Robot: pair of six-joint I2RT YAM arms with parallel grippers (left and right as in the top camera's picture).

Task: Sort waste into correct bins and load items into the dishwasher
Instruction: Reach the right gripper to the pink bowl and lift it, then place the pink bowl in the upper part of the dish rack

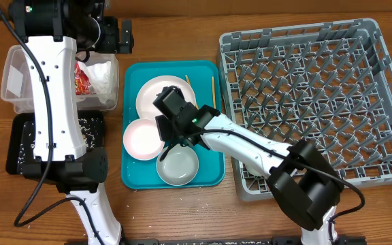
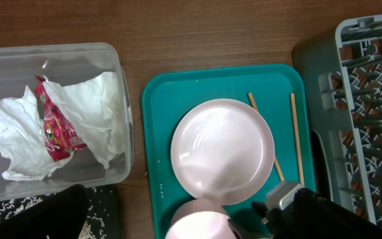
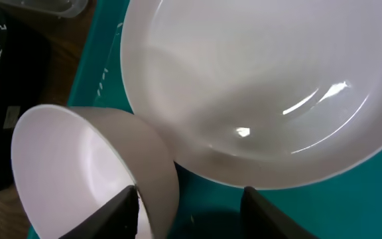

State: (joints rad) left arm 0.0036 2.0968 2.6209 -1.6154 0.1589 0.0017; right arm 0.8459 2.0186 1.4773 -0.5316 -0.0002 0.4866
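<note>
Reaching in from the right, the right gripper is low over the teal tray, jaws apart and clamped on nothing. The pink bowl is at its left finger, with the bowl's wall in the gap between the two fingers. Can't confirm contact from the wrist view.

- plate: far half of the teal tray, flat, looks empty.
- pink bowl: just near-left of the plate; can't tell whether the rims touch.
- grey-green bowl: near end of the tray, right of the pink bowl, partly under the right arm.
- chopsticks: one lies straight along the tray's right side, clear of the plate. The other runs diagonally with its middle hidden under the plate's right edge.
- dish rack: right of the teal tray, just beside it, a white cup in its near-left corner.
- clear tub: far left, holding the napkins with the snack wrapper lying among them.
- black tray: directly near of the tub, with rice scattered in it.

The left gripper is up at the far edge of the table, between the tub and the teal tray. Its fingers read only as a dark block overhead, but they are wide apart.
</note>
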